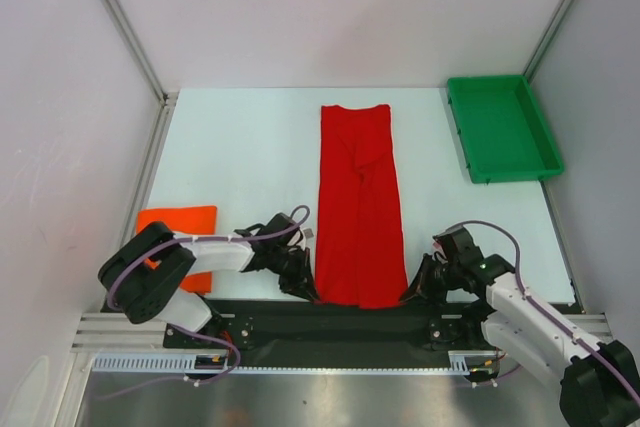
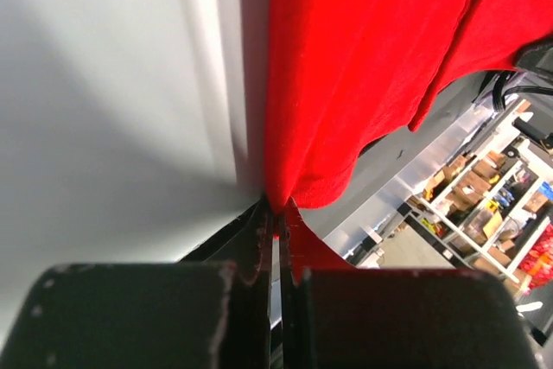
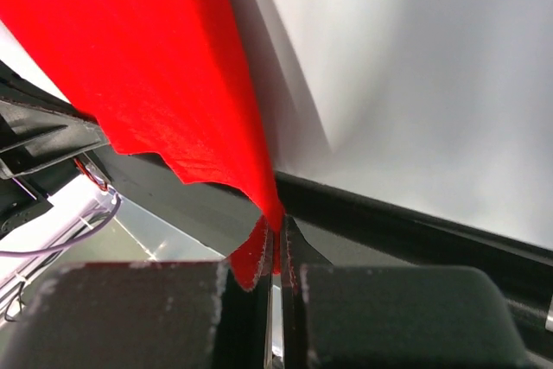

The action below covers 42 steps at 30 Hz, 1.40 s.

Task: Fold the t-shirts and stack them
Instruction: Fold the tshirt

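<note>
Bench point(image 1: 250, 147): white, carries both shirts + tray.
Red t-shirt point(image 1: 360, 207): centre; long narrow strip w/ sides folded in, runs far to near; near hem at the bench's near edge.
Green tray point(image 1: 458, 127): far right, well apart from both shirts.
Orange t-shirt point(image 1: 180, 222): near left, folded rectangle, partly hidden by L arm.
Left gripper point(image 2: 276, 218): pressed together, pinching red shirt's near-left corner.
Right gripper point(image 3: 276, 232): pressed together, pinching near-right corner.
Step (judged): prob. about to lift near hem and fold it toward far end.
Risk 1: both pinches sit at the very corner tips, little cloth inside; a lift could pull a corner free and the fold collapses.
Risk 2: L and R travelling unevenly gives a skewed crease; folded-in sides may fall open.
Risk 3: hem catching on black rail at near edge gives bunching.
Count: t-shirts 2 (1 red, 1 orange); trays 1; arms 2; grippers 2.
</note>
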Available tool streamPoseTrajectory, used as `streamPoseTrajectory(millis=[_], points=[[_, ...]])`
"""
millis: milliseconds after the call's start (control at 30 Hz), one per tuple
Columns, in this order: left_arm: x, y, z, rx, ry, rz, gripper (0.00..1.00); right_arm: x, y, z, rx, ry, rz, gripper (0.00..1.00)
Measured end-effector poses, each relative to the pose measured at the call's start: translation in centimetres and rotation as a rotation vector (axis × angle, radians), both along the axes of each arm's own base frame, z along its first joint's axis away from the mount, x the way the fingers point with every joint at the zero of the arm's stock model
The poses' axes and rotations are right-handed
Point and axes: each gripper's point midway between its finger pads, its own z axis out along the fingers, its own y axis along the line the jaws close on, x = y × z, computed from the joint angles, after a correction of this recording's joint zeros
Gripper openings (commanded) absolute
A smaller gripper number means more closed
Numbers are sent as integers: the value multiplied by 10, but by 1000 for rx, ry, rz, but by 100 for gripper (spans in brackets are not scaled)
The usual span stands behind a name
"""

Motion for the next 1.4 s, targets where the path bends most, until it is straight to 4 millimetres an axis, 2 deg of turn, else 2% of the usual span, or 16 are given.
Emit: streamPoseTrajectory(millis=[233,400,533,667,767,900,1067,1267,1400], points=[[-3,11,2,34,-59,27,0,-3,-2,9,2,-7,-5,0],[17,3,25,36,-132,55,0,15,-2,30,-1,-28,-22,0],[56,-19,59,-15,-211,99,0,56,-6,52,-3,-59,-69,0],[117,-32,80,-35,-261,182,0,112,-13,60,-16,-62,-104,0],[166,-33,80,-24,-274,245,0,160,-16,62,-19,-81,-108,0],[227,-36,70,-9,-284,296,0,235,-19,63,-19,-127,-100,0],[265,-27,64,5,-286,341,0,309,-20,64,-15,-209,-82,0],[298,-19,65,-4,-288,379,0,339,-19,59,1,-221,-65,0],[308,-15,58,7,-274,396,0,349,-17,56,17,-214,-54,0]])
